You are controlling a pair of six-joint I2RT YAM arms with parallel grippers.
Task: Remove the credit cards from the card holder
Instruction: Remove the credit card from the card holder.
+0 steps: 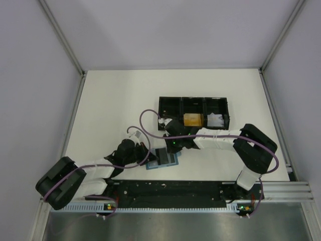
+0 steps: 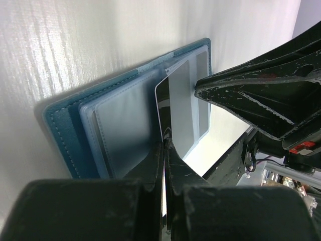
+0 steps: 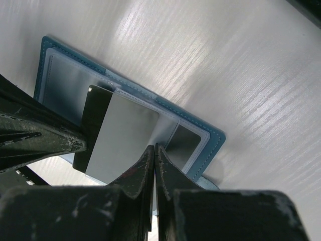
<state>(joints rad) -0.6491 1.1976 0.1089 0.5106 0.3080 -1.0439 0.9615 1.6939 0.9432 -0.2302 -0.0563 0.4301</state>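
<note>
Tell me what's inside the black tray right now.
The black tray holds an orange-gold card in its middle compartment and a white paper wad in the right one. The right arm covers the left compartment's near part.

I find nothing to read here — the black card [image 3: 122, 142] and card holder [image 3: 66, 83] show no legible print.
</note>
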